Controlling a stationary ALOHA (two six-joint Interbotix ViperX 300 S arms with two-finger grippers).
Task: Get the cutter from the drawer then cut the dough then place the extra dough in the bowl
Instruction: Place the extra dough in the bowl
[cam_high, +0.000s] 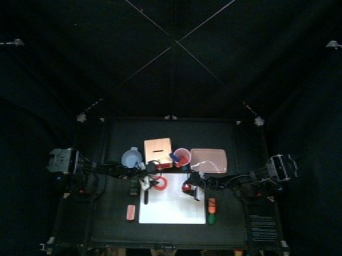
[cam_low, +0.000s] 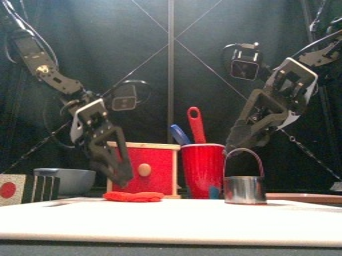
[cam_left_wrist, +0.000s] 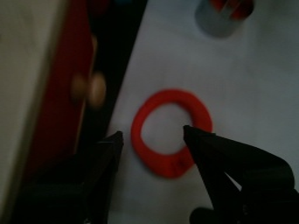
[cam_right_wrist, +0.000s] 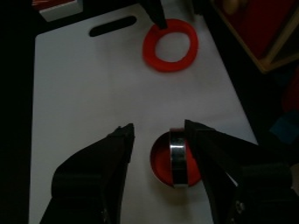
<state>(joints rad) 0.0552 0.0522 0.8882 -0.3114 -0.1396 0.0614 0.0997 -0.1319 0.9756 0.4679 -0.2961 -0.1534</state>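
A red dough ring (cam_low: 134, 196) lies on the white cutting board (cam_low: 174, 215), in front of the wooden box's red drawer front (cam_low: 144, 168). My left gripper (cam_left_wrist: 152, 144) hangs open just over the ring (cam_left_wrist: 172, 131), one jaw on each side. The metal cutter (cam_low: 243, 188) stands on the board's right part with its wire handle up and a red dough disc inside it (cam_right_wrist: 176, 162). My right gripper (cam_right_wrist: 163, 140) is open above the cutter, jaws on both sides of it. The right wrist view also shows the ring (cam_right_wrist: 173, 48).
A red cup (cam_low: 203, 170) with a blue and a red toy knife stands behind the board, right of the box. The blue-grey bowl (cam_low: 67, 180) sits at the back left. A pink tray (cam_high: 209, 158) lies at the back right.
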